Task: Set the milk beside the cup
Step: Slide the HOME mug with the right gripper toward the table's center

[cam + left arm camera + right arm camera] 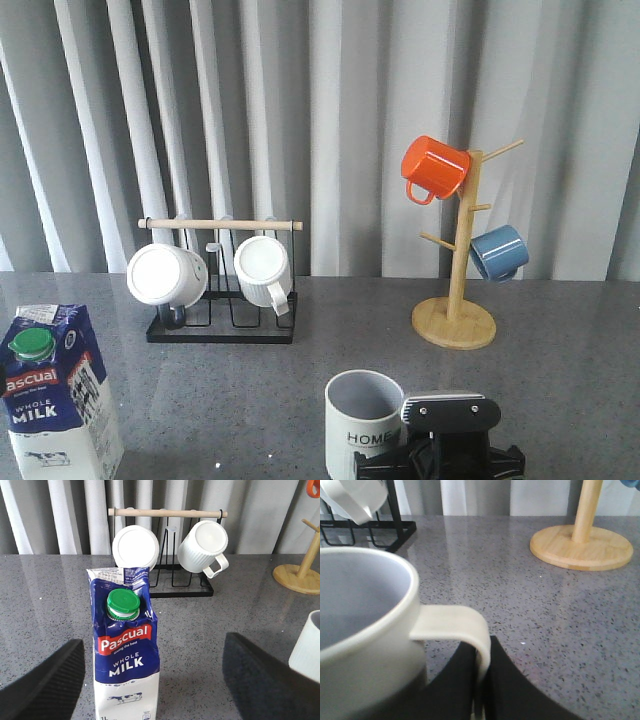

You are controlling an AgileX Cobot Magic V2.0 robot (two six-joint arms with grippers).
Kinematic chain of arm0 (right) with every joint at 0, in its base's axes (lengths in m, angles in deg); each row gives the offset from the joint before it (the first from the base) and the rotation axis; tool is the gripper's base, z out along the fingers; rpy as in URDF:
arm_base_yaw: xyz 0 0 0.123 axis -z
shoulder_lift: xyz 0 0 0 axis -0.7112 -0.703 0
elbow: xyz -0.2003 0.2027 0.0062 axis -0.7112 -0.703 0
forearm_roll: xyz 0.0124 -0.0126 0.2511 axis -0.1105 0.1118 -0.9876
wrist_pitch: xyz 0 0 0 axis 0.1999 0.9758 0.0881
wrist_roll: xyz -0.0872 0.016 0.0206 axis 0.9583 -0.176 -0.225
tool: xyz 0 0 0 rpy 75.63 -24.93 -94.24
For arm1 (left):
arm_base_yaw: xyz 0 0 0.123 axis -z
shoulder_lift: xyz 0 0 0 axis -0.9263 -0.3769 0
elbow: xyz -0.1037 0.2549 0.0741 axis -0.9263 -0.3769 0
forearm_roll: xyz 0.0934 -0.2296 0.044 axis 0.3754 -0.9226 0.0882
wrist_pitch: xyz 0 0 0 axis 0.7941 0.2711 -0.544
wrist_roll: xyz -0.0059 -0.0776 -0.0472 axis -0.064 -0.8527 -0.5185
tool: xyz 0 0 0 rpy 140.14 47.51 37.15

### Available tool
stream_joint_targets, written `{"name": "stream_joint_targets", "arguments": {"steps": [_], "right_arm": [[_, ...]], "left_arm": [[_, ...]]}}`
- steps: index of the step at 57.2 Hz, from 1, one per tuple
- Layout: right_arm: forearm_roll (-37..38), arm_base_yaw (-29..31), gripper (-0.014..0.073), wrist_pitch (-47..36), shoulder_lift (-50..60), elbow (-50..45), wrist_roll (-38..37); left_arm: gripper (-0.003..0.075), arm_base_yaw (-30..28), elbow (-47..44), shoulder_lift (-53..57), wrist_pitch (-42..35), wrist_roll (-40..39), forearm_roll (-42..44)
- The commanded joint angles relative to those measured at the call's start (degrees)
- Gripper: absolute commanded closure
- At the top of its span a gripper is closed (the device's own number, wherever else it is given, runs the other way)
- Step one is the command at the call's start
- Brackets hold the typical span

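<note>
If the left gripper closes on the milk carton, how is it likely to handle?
The milk stands tall on a narrow base, so a high push would likely tip it. Its creased paperboard walls may dent under squeeze. The green cap is on, so spilling seems unlikely. The open left gripper is short of it.

Milk: red band reads "Pascual" in white, small line beneath too fine to read; below on blue, "WHOLE MILK" in white. Fine print on the top flap illegible. "1L" at the bottom corner, partly cut off. Cup: black lettering "HOME", last letter partly hidden.
</note>
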Motion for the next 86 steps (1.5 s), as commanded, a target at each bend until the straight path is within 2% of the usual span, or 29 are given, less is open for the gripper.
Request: {"name": "stream_joint_targets", "arguments": {"steps": [1,15,29,54,86], "right_arm": [[0.1,0.0,0.0596,-4.5,2.2,1.5,1.9],[-0.1,0.0,0.0585,-3.9,2.2,1.5,5.2],[-0.1,0.0,0.0545,-0.7,2.2,1.5,5.1],[-0.1,0.0,0.0314,2.4,2.3,1.5,8.4],[-0.5,0.0,0.031,11.3,8.4,1.3,12.9]], "left_arm": [[0.018,0.3,2.0,0.0,-4.1,-0.2,-0.4],[0.018,0.3,2.0,0.0,-4.1,-0.2,-0.4],[0.018,0.3,2.0,0.0,-4.1,-0.2,-0.4],[0.018,0.3,2.0,0.0,-4.1,-0.2,-0.4],[0.018,0.3,2.0,0.0,-4.1,-0.2,-0.4]]}}
